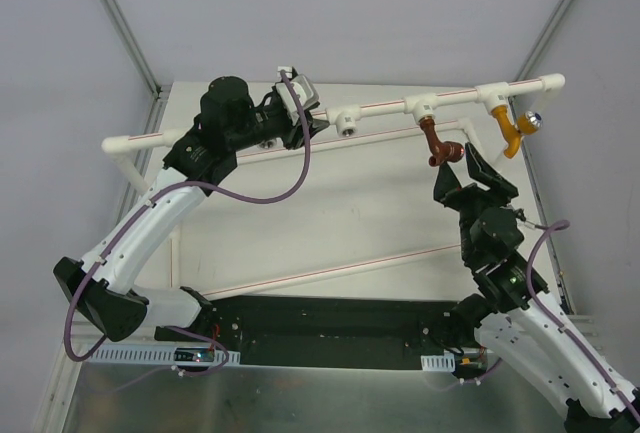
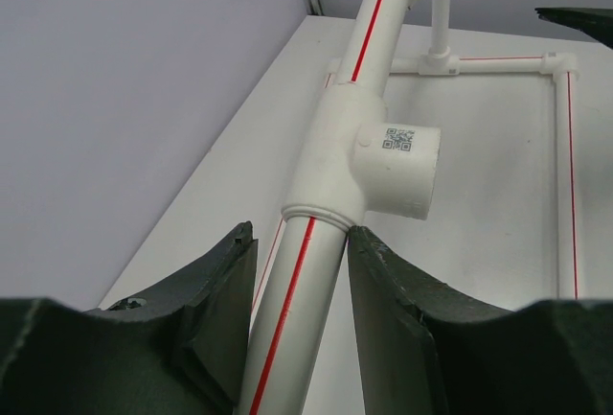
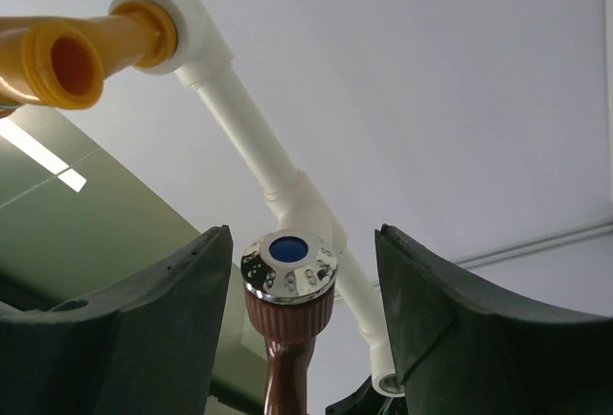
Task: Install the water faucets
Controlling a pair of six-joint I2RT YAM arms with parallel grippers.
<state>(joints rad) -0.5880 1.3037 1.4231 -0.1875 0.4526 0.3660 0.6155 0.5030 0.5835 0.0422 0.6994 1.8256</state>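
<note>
The dark reddish-brown faucet [image 1: 435,141] hangs from a tee on the white pipe [image 1: 380,105], at the back of the table. My right gripper [image 1: 458,165] is open around its shiny silver-blue end [image 3: 287,266], with a gap on both sides of it [image 3: 305,238]. The orange-yellow faucet [image 1: 510,131] sits in the tee further right and also shows in the right wrist view [image 3: 67,65]. My left gripper [image 1: 318,121] is shut on the white pipe [image 2: 297,290], just left of an empty tee socket [image 2: 402,171].
The white pipe frame [image 1: 130,143] runs across the back and down both sides of the table. An empty tee socket [image 1: 347,121] is right of my left gripper. A pipe with a red line [image 1: 330,271] lies across the table in front.
</note>
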